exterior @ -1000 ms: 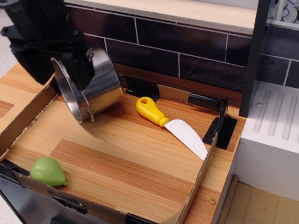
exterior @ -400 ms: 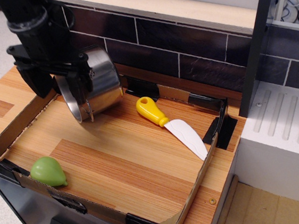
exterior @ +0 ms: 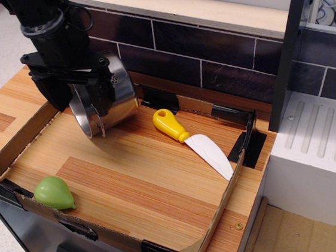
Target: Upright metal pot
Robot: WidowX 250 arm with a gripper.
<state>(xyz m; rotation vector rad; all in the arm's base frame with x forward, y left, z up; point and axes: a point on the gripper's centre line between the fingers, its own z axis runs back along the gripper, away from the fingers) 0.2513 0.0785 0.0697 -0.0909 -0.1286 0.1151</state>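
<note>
Typically rigid, light and slippery, the metal pot (exterior: 110,102) lies on its side at the far left of the table (exterior: 144,182), best gripped at its rolled rim; the gripper (exterior: 89,95) covers it, jaws' state indeterminable.

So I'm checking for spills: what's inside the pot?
The pot lies on its side, mouth facing left. The gripper covers most of the opening; the sliver of interior showing looks bare metal. The rest is hidden.
</note>
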